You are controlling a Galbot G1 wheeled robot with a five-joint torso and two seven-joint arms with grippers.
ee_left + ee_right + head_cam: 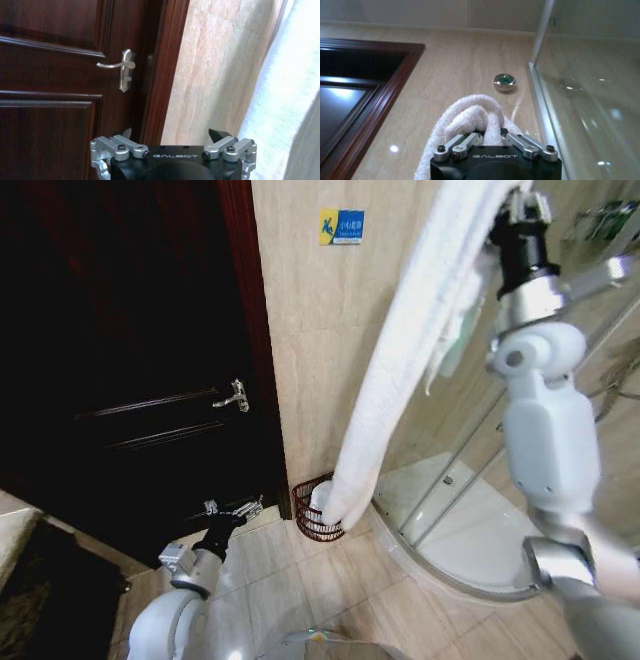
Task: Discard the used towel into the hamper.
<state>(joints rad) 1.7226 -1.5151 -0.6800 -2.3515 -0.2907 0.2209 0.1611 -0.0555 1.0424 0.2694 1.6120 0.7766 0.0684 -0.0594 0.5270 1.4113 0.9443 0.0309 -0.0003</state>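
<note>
The long white towel (pixel 400 370) hangs from my right gripper (pixel 517 202), which is raised high and shut on the towel's folded top (pixel 470 112). The towel's lower end hangs over the right side of the hamper (pixel 312 527), a small reddish-brown wire basket on the floor against the beige wall. In the right wrist view the right gripper (pixel 491 137) pinches the bunched towel. My left gripper (pixel 236 512) is low beside the dark door, left of the hamper. In the left wrist view the left gripper (pixel 172 135) stands open and holds nothing, and the towel (pixel 292 93) hangs off to one side.
A dark wooden door (pixel 130 360) with a metal handle (pixel 236 395) fills the left. A glass shower enclosure (pixel 600 410) with a white curved tray (pixel 470 530) stands right of the hamper. A round metal knob (pixel 504 82) is on the wall. The floor is beige tile.
</note>
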